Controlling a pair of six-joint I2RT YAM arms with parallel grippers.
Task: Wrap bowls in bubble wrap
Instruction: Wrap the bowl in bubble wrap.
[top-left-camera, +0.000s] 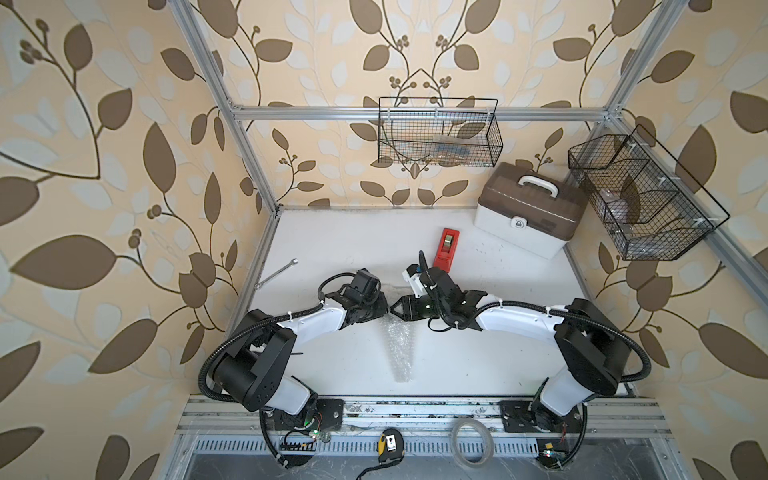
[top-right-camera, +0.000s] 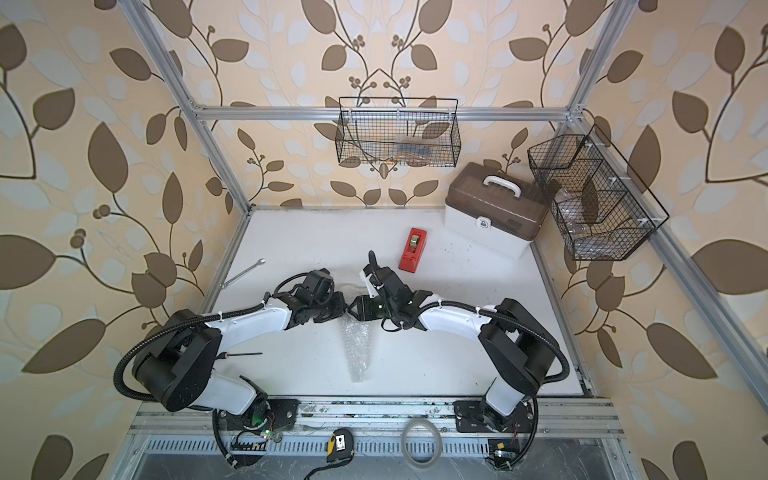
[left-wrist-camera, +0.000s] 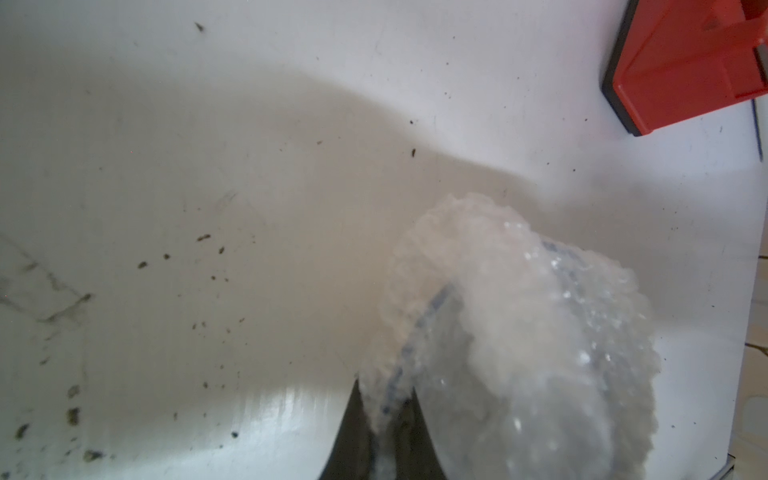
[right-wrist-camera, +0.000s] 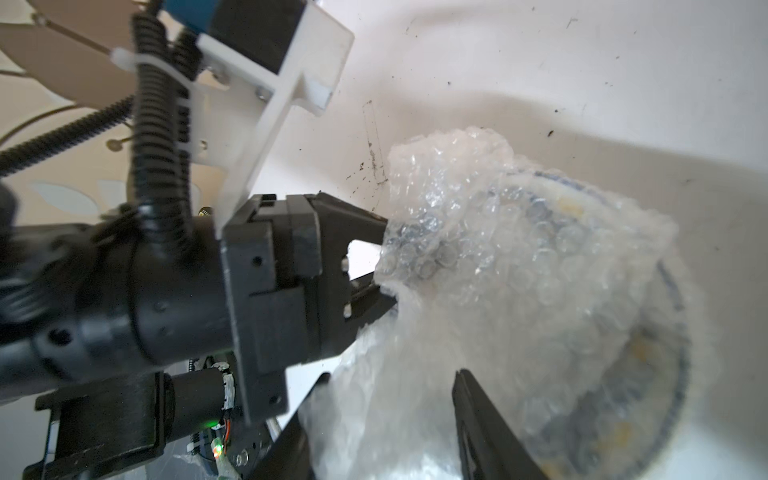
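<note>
Right wrist view: left gripper (right-wrist-camera: 386, 262) pinches wrap (right-wrist-camera: 498, 270) covering bowl (right-wrist-camera: 648, 365); right gripper (right-wrist-camera: 392, 374) spread around wrap beside bowl.

Open table (top-left-camera: 353, 237) between wrench (top-left-camera: 276, 273) and red dispenser (top-left-camera: 446, 248)

Top cams overhead; wrist cams close on bubble wrap (left-wrist-camera: 519, 332).

A white table (top-left-camera: 332, 241), flecked with dark specks, carries a wrench (top-left-camera: 276, 273) near its left edge, a red tape dispenser (top-left-camera: 446, 248) towards the back and a brown-lidded white case (top-left-camera: 530, 208) in the far right corner. A strip of bubble wrap (top-left-camera: 398, 349) trails across the middle towards the front edge.
</note>
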